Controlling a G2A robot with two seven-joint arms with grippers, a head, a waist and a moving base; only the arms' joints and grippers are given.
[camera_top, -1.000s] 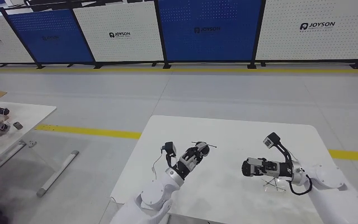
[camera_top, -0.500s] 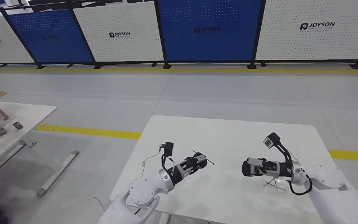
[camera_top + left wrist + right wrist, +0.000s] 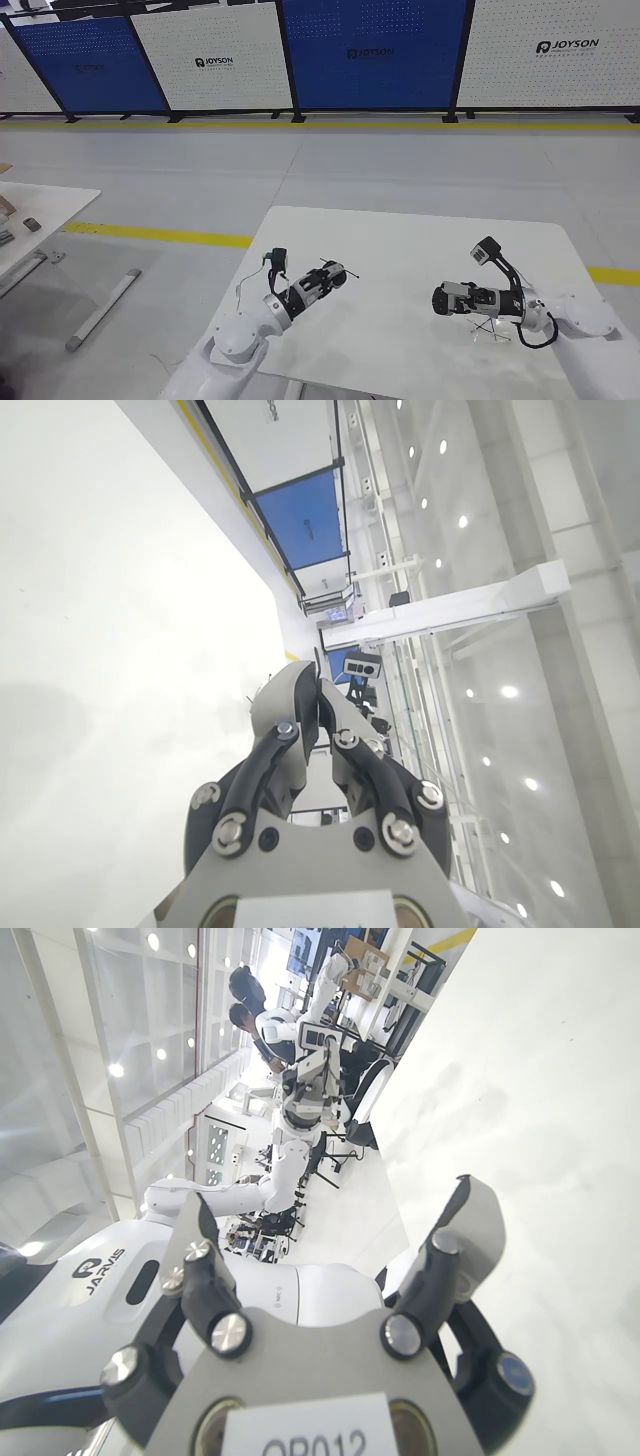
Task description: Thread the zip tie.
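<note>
zip tie (image 3: 352, 273) black | table (image 3: 400, 240) white | fingers (image 3: 285, 695) grey and black

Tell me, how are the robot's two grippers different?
The left gripper is shut; the right gripper is open. The left gripper pinches a thin black zip tie; the right gripper holds nothing. Both have the same grey-and-black build and are over the white table.
</note>
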